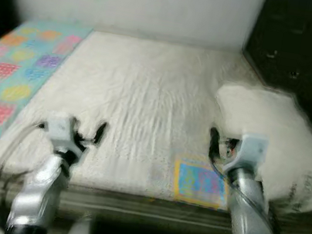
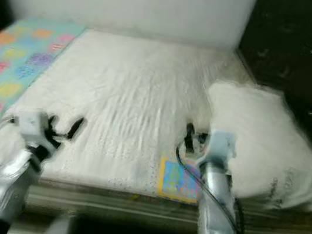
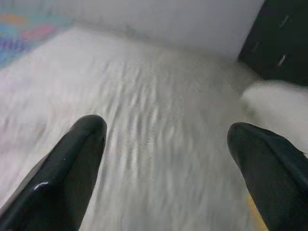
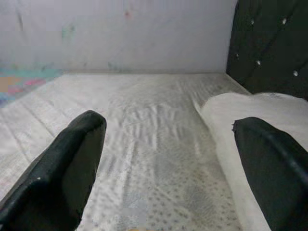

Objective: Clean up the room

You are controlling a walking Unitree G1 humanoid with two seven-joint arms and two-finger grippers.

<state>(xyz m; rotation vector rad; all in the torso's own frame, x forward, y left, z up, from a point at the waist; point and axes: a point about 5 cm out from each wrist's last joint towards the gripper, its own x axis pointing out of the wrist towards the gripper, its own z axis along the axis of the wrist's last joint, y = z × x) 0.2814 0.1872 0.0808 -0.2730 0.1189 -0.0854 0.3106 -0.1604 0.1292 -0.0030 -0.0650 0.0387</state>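
We stand at the near edge of the bed (image 1: 145, 109), both arms raised over its white, wrinkled sheet. Our left gripper (image 1: 85, 134) hovers above the near left part of the mattress with its fingers spread wide and nothing between them; our right gripper (image 1: 222, 146) is likewise open and empty over the near right part.

The white pillow (image 1: 276, 142) lies along the bed's right edge against the dark tufted headboard (image 1: 309, 46), its long axis running from the near edge toward the far wall. It sits just to the right of our right gripper, so we judge that arm the nearer one for straightening it.

A colourful patterned blanket (image 1: 14, 77) covers the bed's left edge, nearer our left gripper. A small coloured patch (image 1: 199, 183) shows at the near edge. Nothing stands between either gripper and these things.
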